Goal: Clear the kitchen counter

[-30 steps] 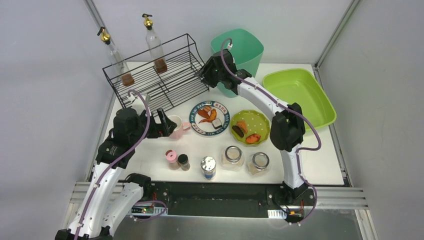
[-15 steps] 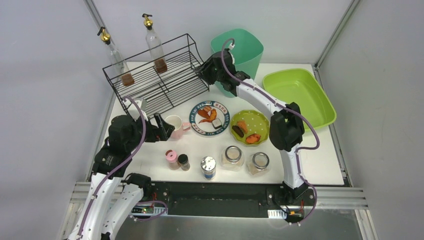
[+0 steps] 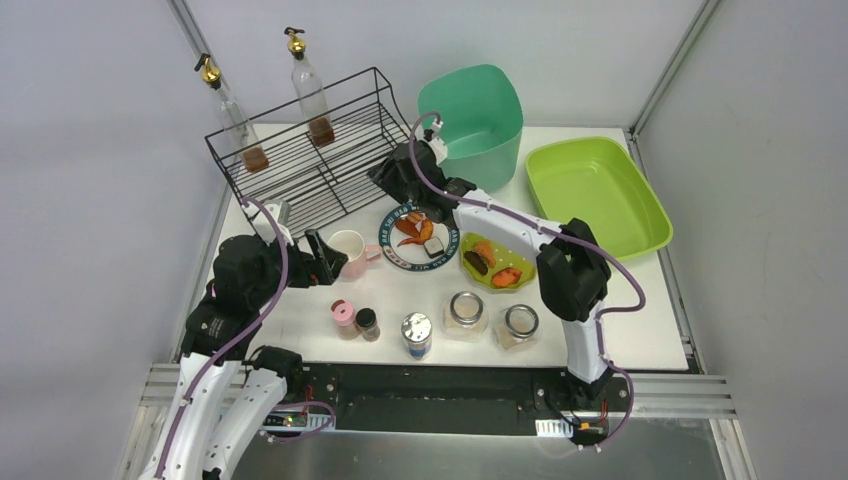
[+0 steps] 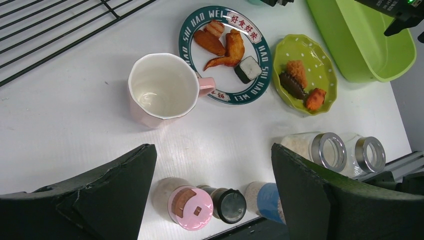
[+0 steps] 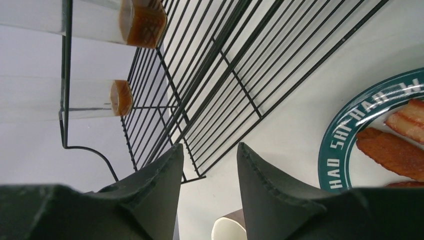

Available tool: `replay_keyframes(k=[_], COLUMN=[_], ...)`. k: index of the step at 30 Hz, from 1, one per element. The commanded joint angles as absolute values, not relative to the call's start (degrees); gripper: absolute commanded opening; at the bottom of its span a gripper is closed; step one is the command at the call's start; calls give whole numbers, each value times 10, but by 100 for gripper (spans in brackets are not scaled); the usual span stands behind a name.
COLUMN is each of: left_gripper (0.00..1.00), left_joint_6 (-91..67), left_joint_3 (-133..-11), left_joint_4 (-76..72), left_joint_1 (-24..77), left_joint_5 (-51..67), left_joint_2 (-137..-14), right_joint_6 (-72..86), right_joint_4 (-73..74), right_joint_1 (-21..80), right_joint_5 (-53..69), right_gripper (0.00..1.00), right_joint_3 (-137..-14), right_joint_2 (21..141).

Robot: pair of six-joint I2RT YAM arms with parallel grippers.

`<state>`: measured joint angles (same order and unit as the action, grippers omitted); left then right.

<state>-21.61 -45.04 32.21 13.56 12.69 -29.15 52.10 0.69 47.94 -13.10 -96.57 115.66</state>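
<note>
The white kitchen counter (image 3: pixel 640 310) holds a pink mug (image 3: pixel 350 250), a teal-rimmed plate of food (image 3: pixel 418 236) and a green dotted dish of food (image 3: pixel 498 256). Along its front stand two shakers (image 3: pixel 354 320), a silver-lidded jar (image 3: pixel 416 333) and two glass jars (image 3: pixel 492 318). My left gripper (image 3: pixel 318 250) is open and empty, just left of the mug (image 4: pixel 162 90). My right gripper (image 3: pixel 385 180) hangs open and empty between the wire rack (image 5: pixel 225 65) and the plate (image 5: pixel 350 145).
A black wire rack (image 3: pixel 310 150) with two oil bottles (image 3: pixel 225 110) stands at the back left. A teal bin (image 3: pixel 475 115) sits at the back centre and a lime-green tray (image 3: pixel 595 195) at the back right. The counter's front edge runs just behind the arm bases.
My right arm has swung from the teal bin's rim leftwards and nearer, down beside the rack and the plate. The left arm has drawn back slightly, still open by the mug.
</note>
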Motion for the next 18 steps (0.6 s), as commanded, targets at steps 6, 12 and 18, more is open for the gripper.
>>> replay_keyframes(k=[6, 12, 18], left_gripper=[88, 88, 88], left_joint_6=[-208, -210, -211], left_joint_3=[-445, -445, -445], left_joint_4=[317, 317, 317], left_joint_1=[138, 138, 136], left_joint_5=[116, 116, 113], left_joint_2=[-287, -288, -290], right_joint_6=[488, 470, 490], right_joint_4=[20, 52, 61], right_joint_1=[436, 411, 426], right_joint_5=[-168, -136, -121], right_gripper=[49, 50, 51], right_joint_3=[-994, -1035, -1024], right_joint_2=[1097, 1097, 1092])
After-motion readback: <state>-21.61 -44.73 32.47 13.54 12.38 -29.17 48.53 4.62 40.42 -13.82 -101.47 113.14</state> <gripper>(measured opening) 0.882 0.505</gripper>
